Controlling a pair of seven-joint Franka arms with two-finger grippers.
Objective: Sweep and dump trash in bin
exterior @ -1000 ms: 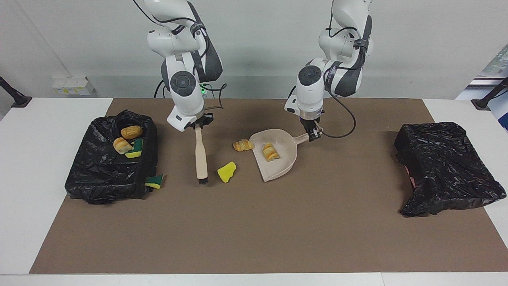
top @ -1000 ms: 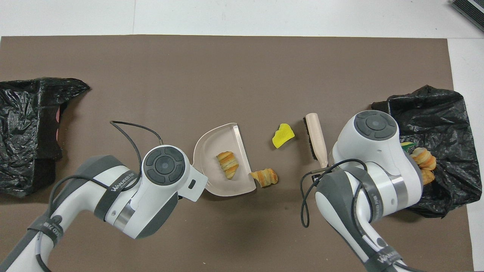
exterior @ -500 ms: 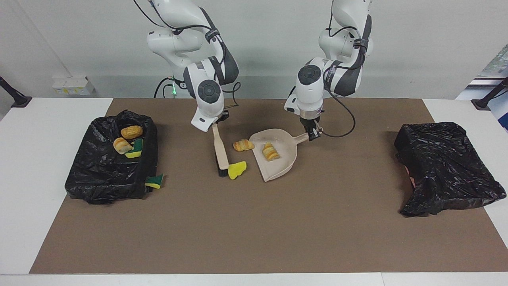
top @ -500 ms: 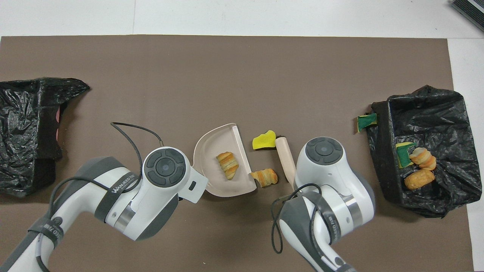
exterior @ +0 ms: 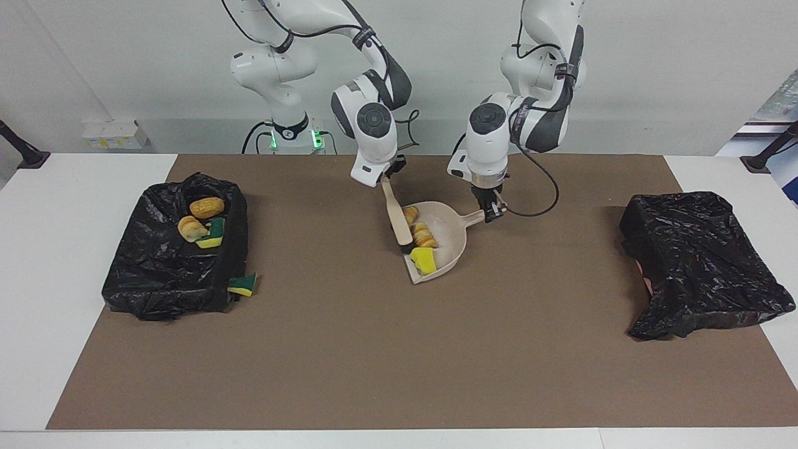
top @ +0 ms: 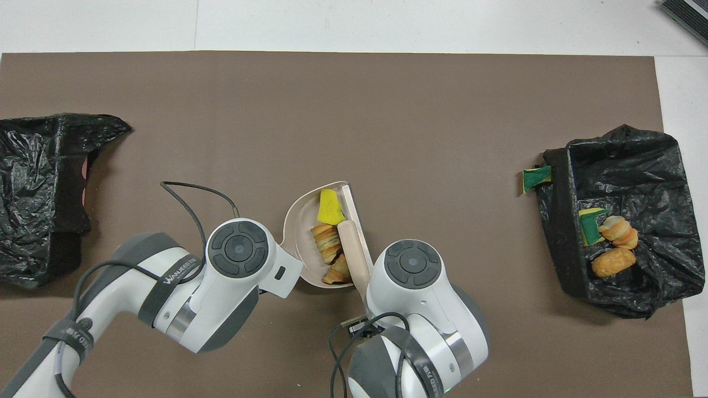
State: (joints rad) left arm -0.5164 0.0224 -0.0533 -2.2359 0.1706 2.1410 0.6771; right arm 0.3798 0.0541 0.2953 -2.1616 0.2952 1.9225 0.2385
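A high facing camera and a steep overhead one share the mat [exterior: 436, 349].

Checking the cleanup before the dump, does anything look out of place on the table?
Yes: one green and yellow sponge piece lies on the mat against the outside of the open bin at the right arm's end, not in it. The other loose pieces sit in the dustpan.

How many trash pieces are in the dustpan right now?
3: a yellow sponge bit at the dustpan end farther from the robots, two bread chunks nearer. The brush may hide more.
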